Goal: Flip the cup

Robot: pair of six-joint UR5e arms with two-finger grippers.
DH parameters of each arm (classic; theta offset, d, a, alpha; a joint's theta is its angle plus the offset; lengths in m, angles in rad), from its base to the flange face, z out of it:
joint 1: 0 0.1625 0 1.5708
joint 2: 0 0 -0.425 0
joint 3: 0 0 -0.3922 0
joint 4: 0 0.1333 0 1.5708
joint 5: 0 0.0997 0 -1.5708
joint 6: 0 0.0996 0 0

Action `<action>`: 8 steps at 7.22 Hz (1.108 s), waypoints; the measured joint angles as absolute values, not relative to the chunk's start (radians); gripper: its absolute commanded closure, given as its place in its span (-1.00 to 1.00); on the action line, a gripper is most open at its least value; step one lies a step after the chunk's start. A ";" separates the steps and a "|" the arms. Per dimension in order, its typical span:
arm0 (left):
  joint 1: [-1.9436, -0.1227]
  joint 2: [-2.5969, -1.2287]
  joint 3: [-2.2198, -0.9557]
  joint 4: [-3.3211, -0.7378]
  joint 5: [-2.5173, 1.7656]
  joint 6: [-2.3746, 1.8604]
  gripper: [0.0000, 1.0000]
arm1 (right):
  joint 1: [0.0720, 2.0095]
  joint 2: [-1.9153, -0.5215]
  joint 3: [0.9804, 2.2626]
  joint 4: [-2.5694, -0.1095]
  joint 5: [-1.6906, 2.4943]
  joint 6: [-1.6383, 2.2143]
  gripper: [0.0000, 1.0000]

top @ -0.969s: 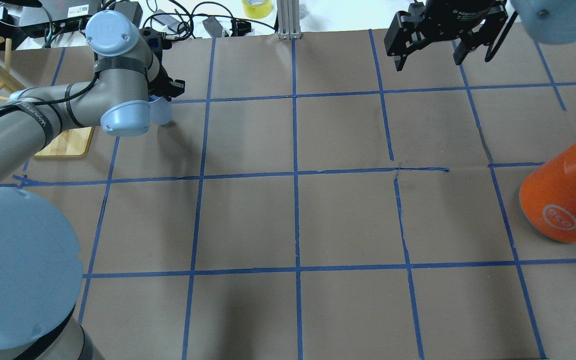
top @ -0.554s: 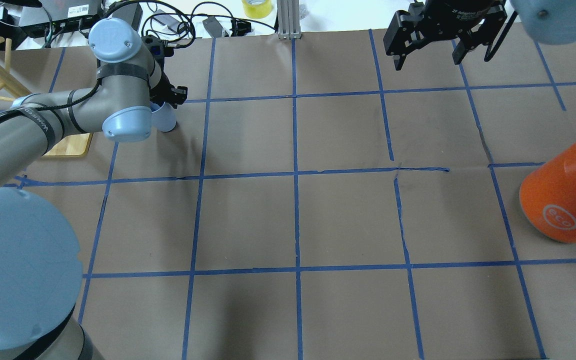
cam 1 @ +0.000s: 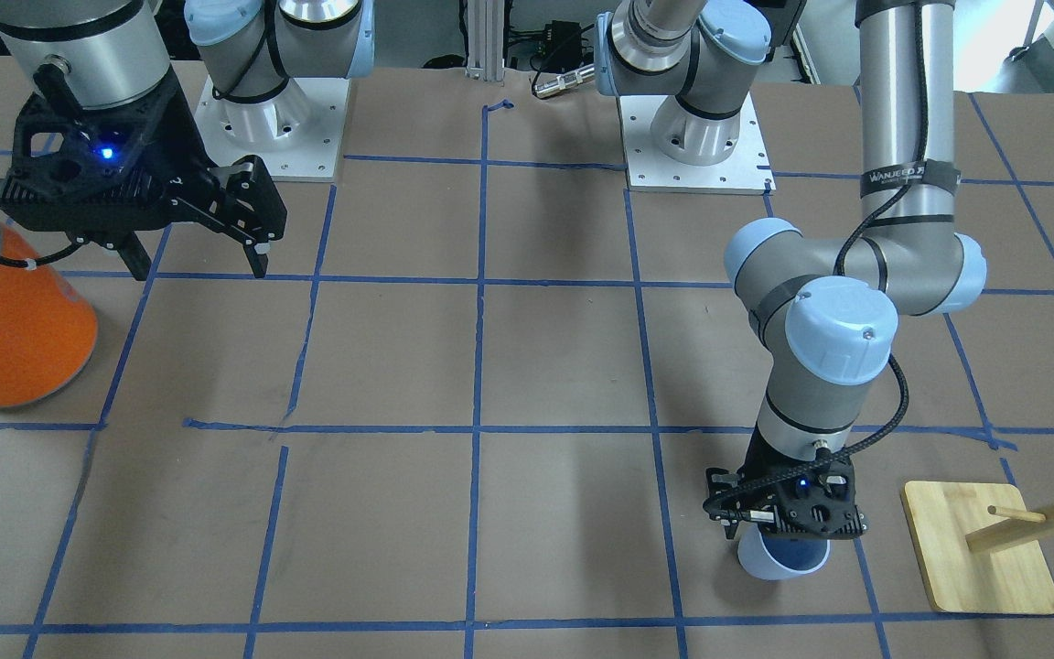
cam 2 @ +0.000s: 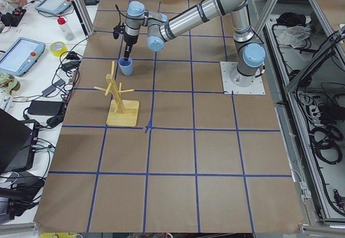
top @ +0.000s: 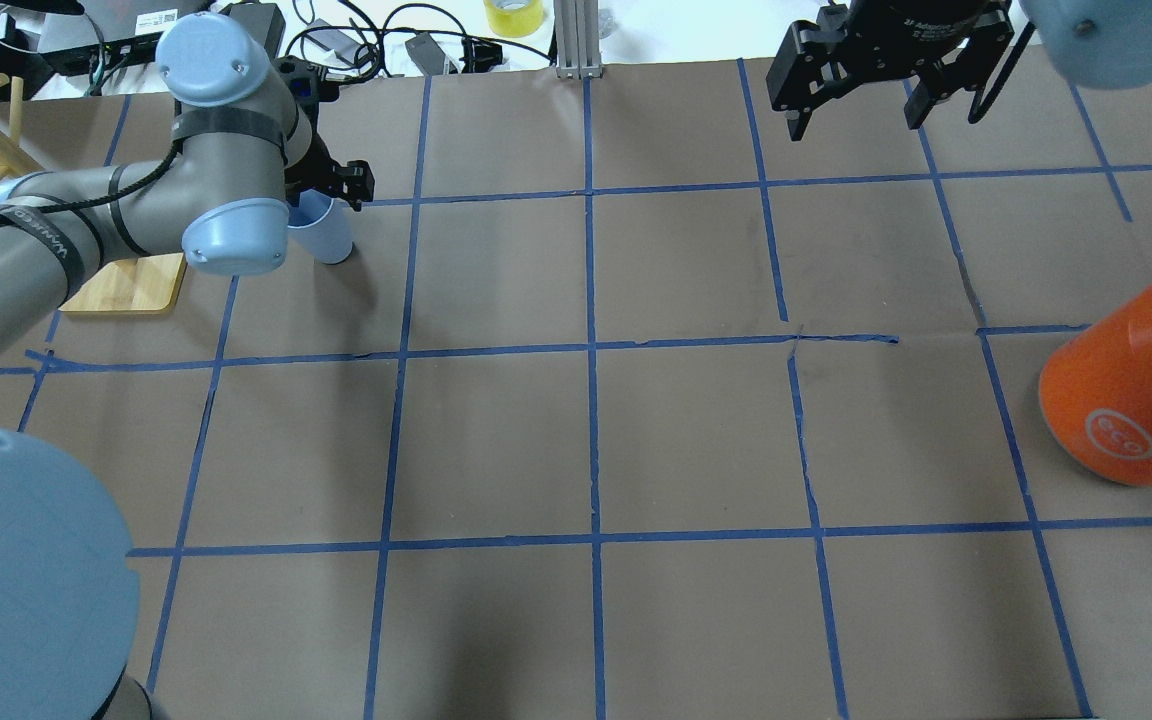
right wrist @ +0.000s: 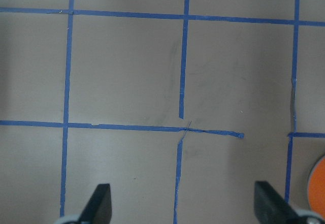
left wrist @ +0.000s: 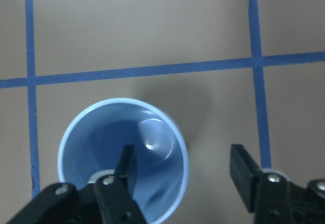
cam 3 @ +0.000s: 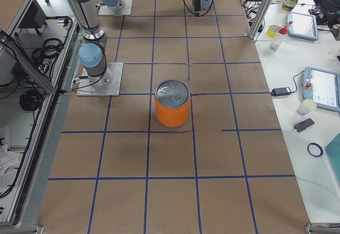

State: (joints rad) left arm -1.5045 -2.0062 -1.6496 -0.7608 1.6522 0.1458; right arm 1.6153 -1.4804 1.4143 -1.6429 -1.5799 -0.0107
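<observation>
Pale blue cup (left wrist: 86, 148) stands mouth-up on the worktop (left wrist: 152, 26), near a wooden rack (top: 136, 285). Left pincer (left wrist: 184, 165) is spread apart, one finger inside the cup, the other outside, gripping nothing. Right pincer (right wrist: 183, 198) hangs wide open, empty.

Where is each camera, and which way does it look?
Front-facing: across table, downward; left arm, right arm.
Overhead: behind arms, downward; both show.
Left: table's left end; left arm near.
Right: table's right end; right arm near.
Left wrist: above cup; left gripper open.
Right wrist: above table; right gripper open.
First two share cup, can.
</observation>
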 measured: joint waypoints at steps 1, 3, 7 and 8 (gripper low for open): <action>-1.506 -1.956 -1.620 -0.878 1.655 0.145 -0.74 | 1.615 -1.480 1.414 -1.641 -1.581 -0.011 -1.00; -1.511 -1.839 -1.523 -1.171 1.656 0.132 -0.79 | 1.615 -1.480 1.414 -1.638 -1.583 -0.011 -1.00; -1.553 -1.647 -1.437 -1.513 1.641 0.053 -1.00 | 1.615 -1.479 1.416 -1.630 -1.592 -0.009 -1.00; -1.551 -1.637 -1.448 -1.509 1.632 0.051 -1.00 | 1.615 -1.479 1.416 -1.629 -1.593 -0.006 -1.00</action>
